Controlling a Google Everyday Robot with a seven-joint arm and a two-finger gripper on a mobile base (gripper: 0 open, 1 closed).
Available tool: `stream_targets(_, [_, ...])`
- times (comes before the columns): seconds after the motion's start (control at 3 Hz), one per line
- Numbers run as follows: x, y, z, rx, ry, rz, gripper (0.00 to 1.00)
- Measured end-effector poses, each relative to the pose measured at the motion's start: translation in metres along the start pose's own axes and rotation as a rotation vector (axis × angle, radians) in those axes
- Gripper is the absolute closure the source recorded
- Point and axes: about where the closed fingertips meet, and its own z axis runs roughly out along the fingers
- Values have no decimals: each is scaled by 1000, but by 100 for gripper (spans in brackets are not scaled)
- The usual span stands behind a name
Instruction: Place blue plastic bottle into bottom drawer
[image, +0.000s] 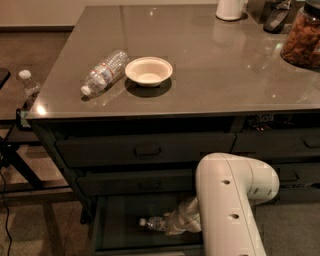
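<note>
Claw (173, 224) inside bottom drawer (117, 220), at blue plastic bottle (151, 223), label unreadable

Three bottles (105, 72) (151, 223) (27, 83), one bowl (148, 71), one gripper (171, 224) down in the bottom drawer (116, 222).

Pincer (171, 225) beside bottle (150, 223) inside bottom drawer (114, 220) — bowl (148, 71) on table (225, 75) above

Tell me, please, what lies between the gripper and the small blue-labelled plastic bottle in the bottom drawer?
Nothing: in the camera view, the gripper meets the blue plastic bottle inside the dark bottom drawer.
</note>
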Motion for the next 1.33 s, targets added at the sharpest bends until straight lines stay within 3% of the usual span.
stream_targets(1.0, [-18, -1, 1, -18, -7, 68, 100])
stream_targets(1.33, [-18, -1, 1, -18, -6, 68, 81])
